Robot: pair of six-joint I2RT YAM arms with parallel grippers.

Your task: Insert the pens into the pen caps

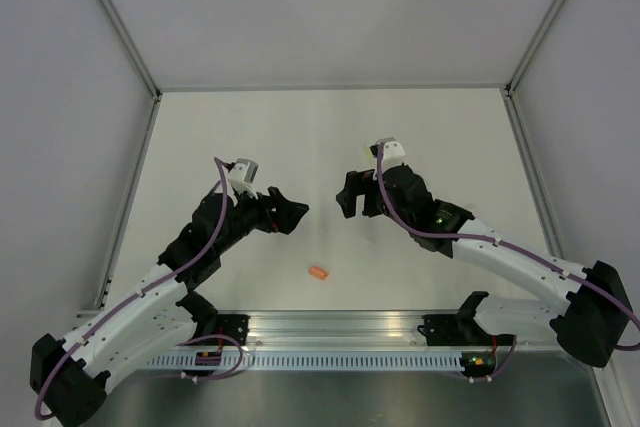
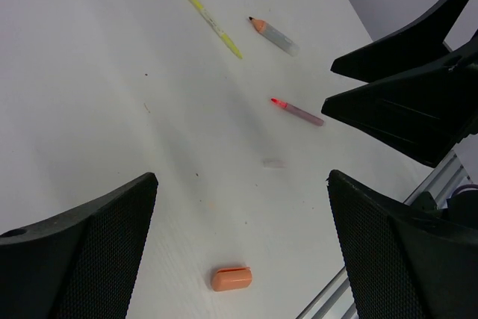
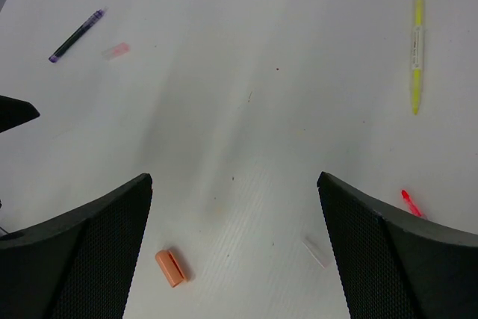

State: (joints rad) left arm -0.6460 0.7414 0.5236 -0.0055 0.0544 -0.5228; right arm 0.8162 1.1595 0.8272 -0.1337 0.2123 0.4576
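Left wrist: orange cap near left gripper.

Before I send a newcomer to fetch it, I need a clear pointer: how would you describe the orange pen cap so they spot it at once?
Start at the metal rail along the near edge of the white table. Just beyond the rail's middle lies the orange cap, alone. It is short, stubby and bright orange, while the pens farther off are long thin sticks.

Top cam overhead, wrist cams close, sharing orange cap
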